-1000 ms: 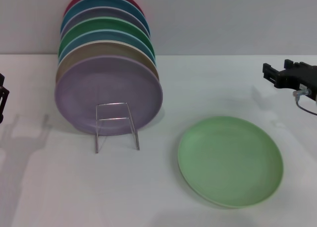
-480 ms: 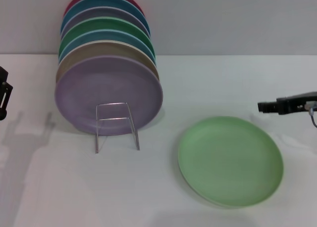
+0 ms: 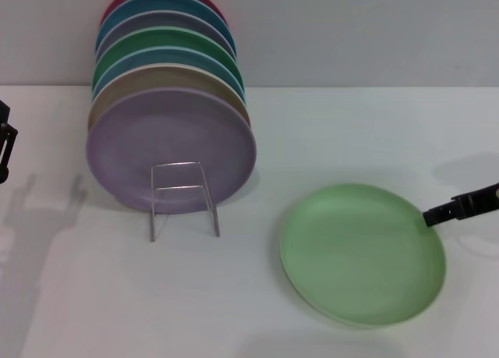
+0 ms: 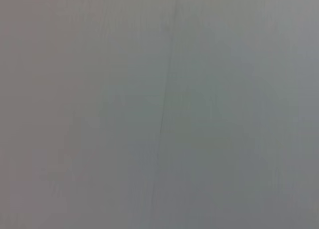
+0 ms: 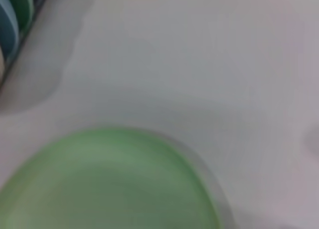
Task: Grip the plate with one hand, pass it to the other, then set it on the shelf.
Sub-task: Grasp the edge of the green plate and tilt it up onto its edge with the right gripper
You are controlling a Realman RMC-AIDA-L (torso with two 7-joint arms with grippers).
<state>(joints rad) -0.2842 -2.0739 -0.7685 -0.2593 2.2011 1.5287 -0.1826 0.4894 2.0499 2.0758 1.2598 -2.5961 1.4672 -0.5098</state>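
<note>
The light green plate (image 3: pixel 362 253) lies flat on the white table (image 3: pixel 234 295), right of the middle. It also fills the lower part of the right wrist view (image 5: pixel 109 184). My right gripper (image 3: pixel 438 214) comes in from the right edge, low, with its dark tip at the plate's right rim. The wire shelf (image 3: pixel 183 198) stands left of the middle, its small loop front bare. My left gripper (image 3: pixel 5 151) shows only as a dark bit at the far left edge, away from the plate. The left wrist view shows only a plain grey surface.
Several coloured plates stand on edge in the rack behind the loop front, a lilac plate (image 3: pixel 171 149) foremost and a darker green one (image 3: pixel 168 42) farther back. Their edges show in the right wrist view (image 5: pixel 15 14). A grey wall (image 3: pixel 351 30) backs the table.
My right gripper has come down and forward from above the table's right side to the green plate's right rim. The left gripper has shifted slightly at the left edge. The plates have not moved.
</note>
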